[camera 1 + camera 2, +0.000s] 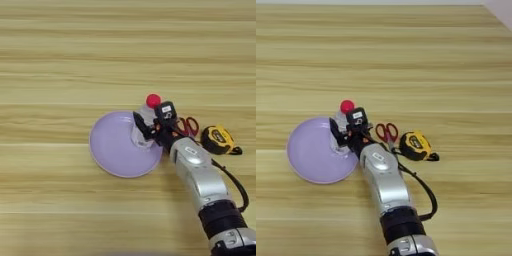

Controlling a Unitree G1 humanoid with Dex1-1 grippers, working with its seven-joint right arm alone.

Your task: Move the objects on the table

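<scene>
Gripping one bottle over one plate, end effector; one scissors; one tape measure.

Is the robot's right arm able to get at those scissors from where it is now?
Probably yes. The scissors lie open on the table just right of the gripper, which is at the bottle; only the tape measure sits close beside them.

You'll find no readable text here: the white sticker on the gripper and the tape measure's face carry marks too small to make out.
</scene>
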